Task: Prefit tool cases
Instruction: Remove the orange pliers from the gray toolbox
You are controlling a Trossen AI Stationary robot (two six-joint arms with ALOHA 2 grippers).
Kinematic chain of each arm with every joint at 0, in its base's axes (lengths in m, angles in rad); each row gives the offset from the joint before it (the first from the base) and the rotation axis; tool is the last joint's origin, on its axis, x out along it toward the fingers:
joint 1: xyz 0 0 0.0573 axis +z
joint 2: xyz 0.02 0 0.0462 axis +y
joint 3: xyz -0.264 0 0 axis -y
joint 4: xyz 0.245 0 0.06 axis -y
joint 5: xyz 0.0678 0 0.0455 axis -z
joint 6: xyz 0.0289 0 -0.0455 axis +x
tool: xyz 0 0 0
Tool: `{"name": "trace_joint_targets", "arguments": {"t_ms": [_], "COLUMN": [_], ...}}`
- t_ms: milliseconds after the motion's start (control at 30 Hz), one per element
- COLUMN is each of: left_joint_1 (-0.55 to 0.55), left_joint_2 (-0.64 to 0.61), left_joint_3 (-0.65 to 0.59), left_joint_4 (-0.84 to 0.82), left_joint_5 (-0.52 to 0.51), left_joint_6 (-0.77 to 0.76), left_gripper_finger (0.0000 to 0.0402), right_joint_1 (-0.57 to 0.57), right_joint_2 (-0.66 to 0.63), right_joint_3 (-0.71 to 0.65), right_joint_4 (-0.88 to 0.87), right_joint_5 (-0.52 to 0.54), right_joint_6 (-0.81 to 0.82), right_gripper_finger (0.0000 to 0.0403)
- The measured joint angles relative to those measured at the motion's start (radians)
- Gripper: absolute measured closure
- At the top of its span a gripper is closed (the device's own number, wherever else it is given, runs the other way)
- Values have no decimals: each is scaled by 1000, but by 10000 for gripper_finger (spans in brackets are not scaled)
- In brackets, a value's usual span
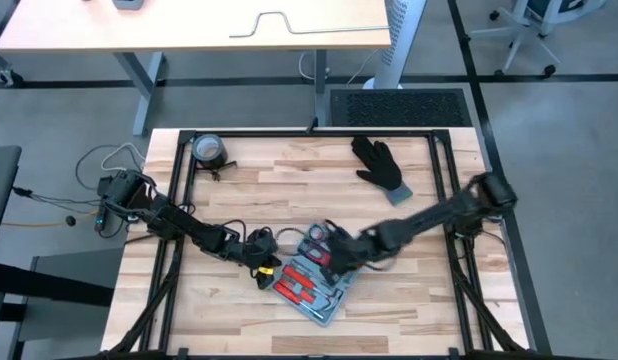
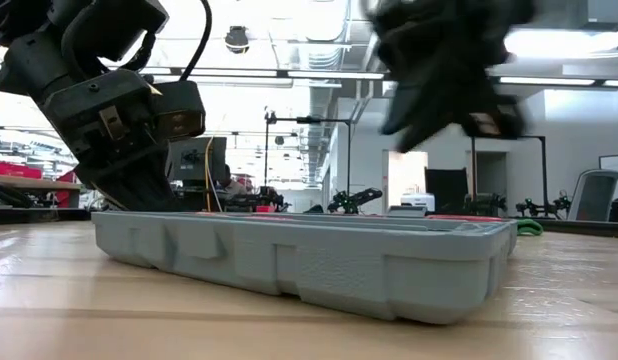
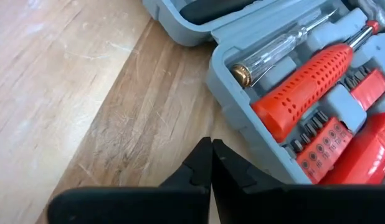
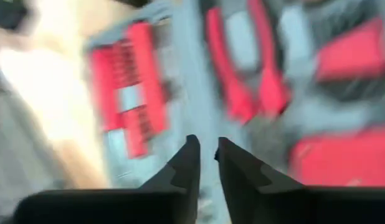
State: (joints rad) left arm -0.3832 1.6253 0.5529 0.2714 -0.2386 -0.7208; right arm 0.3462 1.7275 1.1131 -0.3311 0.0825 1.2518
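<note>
Looking from the table's near edge, you find the tool case [image 1: 314,280] lying open and skewed on the wooden table [image 1: 409,300], near the front and about the middle of its width, with red tools in its grey-blue slots. You have bare wood on either side of it and a broad clear strip behind.

Your left gripper [image 3: 211,158] sits low on the wood just beside the case's left edge, fingers pressed together on nothing. Your right gripper [image 4: 207,155] hangs over the case's far right corner, its fingers a narrow gap apart and empty.

Only the left wrist view gives you the slot contents sharply: a clear-handled tester [image 3: 283,46], a red perforated driver handle [image 3: 304,81] and a row of bits [image 3: 317,134]. The low view alone shows you the case's outer wall [image 2: 319,265] flat on the table.

Farther back, a black glove [image 1: 381,165] and a tape roll [image 1: 209,150] lie well apart near the far edge.
</note>
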Motion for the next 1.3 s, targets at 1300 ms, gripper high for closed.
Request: {"name": "trace_joint_targets", "arguments": {"t_ms": [1300], "left_joint_1": [-43], "left_joint_2": [197], "left_joint_3": [97], "left_joint_4": [239], "left_joint_5": [82], "left_joint_6": [-153], "left_gripper_finger": [401], "right_joint_1": [93], "right_joint_2": [-58], "right_joint_3": [-427], "right_joint_4": [403], "right_joint_5": [199], "right_joint_6": [493], "right_gripper_finger": [284]}}
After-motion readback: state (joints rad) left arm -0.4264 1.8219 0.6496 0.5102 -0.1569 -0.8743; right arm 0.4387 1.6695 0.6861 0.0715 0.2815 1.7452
